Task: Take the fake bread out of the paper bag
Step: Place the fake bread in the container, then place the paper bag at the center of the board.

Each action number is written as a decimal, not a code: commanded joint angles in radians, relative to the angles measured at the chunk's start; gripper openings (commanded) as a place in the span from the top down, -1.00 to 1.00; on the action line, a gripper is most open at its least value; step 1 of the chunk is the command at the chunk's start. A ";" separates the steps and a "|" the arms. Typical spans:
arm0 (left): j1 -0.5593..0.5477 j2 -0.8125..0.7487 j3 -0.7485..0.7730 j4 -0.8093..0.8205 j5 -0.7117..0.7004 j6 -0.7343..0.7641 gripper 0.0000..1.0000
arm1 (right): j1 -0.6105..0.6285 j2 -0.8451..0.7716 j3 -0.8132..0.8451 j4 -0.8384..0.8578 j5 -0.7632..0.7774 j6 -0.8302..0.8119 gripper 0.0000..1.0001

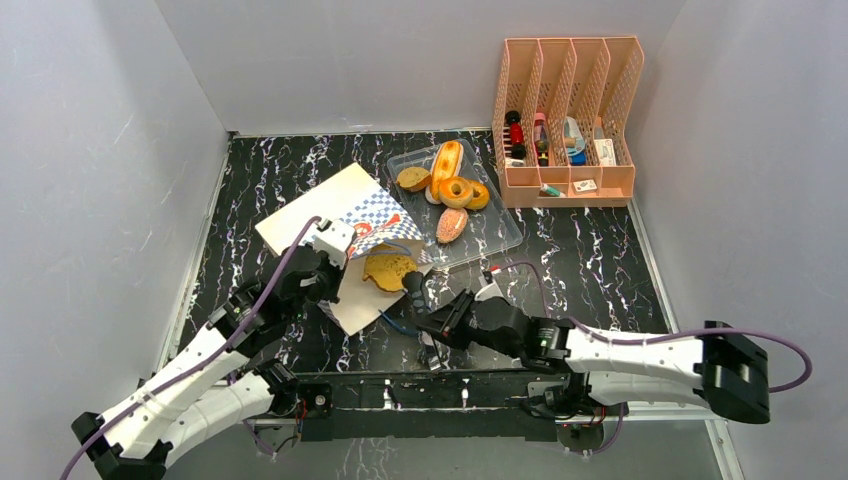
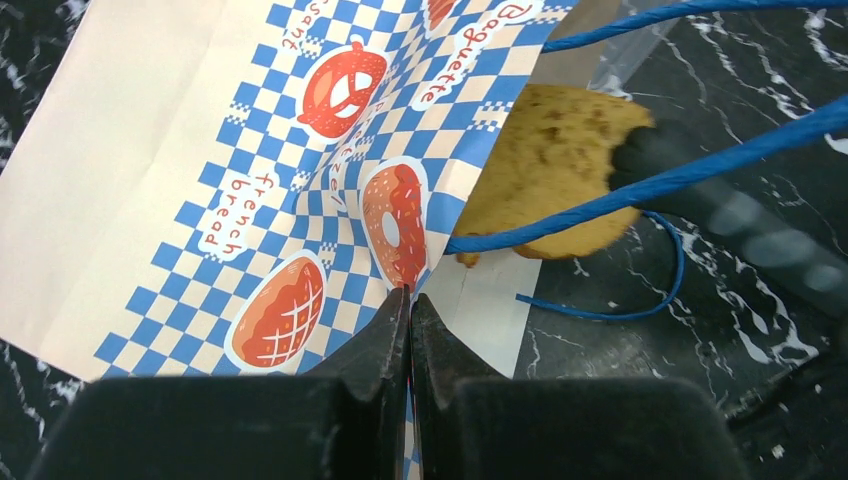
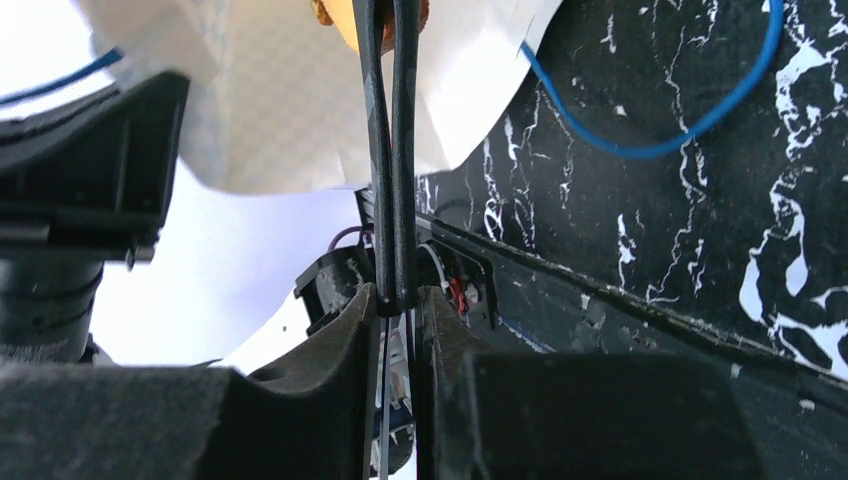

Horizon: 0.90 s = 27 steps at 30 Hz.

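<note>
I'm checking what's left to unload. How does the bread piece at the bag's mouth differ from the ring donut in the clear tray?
The bread piece is flat, dull brown and has no hole; the ring donut is golden with a hole. The bread piece lies at the paper bag's mouth, pinched by the black tongs in the right claw; the ring donut rests free in the clear tray. Both are toy pastries.

Robot test cell in a lab: plain pale walls [image 1: 100,150] box in a marbled black table [image 1: 250,170], with a cabled left arm [image 1: 200,370] and right arm [image 1: 630,350] bolted at its near edge. On the table stand fake bread [image 1: 447,170] in a clear tray [image 1: 500,240] and a pink organizer [image 1: 565,120] of small oddments.
</note>
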 commanded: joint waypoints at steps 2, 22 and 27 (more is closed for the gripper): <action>-0.003 0.052 0.089 -0.027 -0.231 -0.099 1.00 | 0.071 -0.163 0.009 -0.139 0.155 -0.001 1.00; -0.003 0.144 0.325 -0.083 -0.546 -0.176 1.00 | 0.163 -0.447 0.110 -0.563 0.534 0.086 1.00; -0.003 0.161 0.388 -0.102 -0.540 -0.180 1.00 | 0.164 -0.404 0.165 -0.610 0.660 0.101 1.00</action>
